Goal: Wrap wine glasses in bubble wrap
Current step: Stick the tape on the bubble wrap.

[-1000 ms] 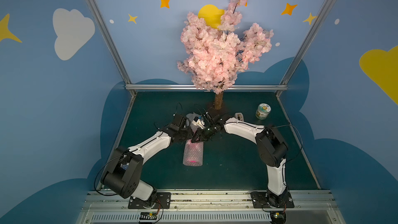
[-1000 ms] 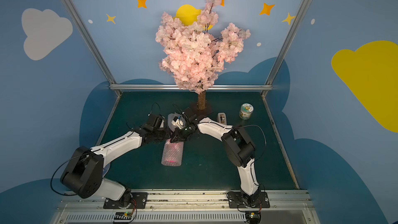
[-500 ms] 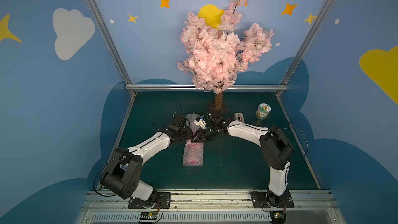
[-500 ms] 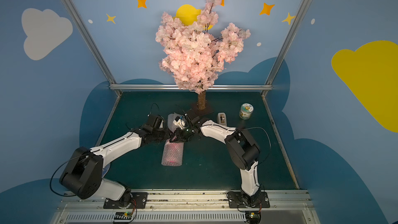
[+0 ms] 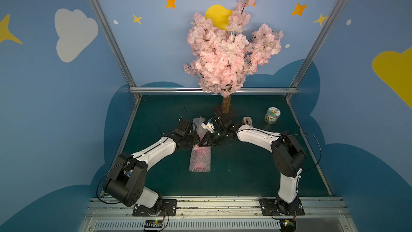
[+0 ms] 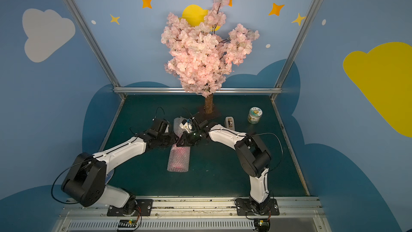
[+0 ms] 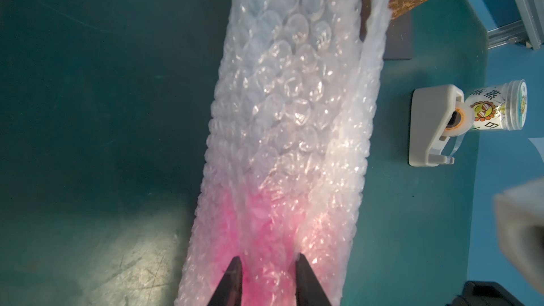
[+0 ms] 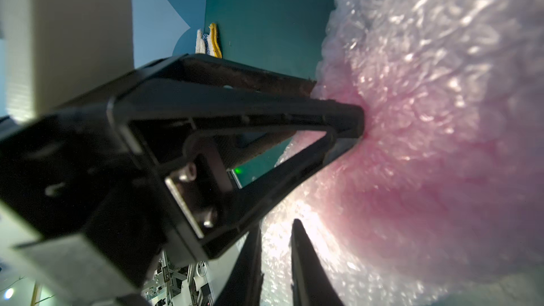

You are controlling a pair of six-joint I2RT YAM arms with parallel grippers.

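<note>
Here, bumpy bubble wrap (image 5: 200, 159) forms a long tube.

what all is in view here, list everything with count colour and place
bubble wrap: one, clear silvery, rolled into a tube lying mid-mat
wine glass: one, hot pink, inside the roll, seen only as a pink glow
blossom tree: one, pink with brown trunk, back centre
jar: one, green and white, upright, back right
tape dispenser: one, white, between jar and tree
mat: one, dark green, booth floor
left gripper: one, black, pinching the wrap over the pink part
right gripper: one, black, tips at the wrap facing the left one, grip unclear
</note>
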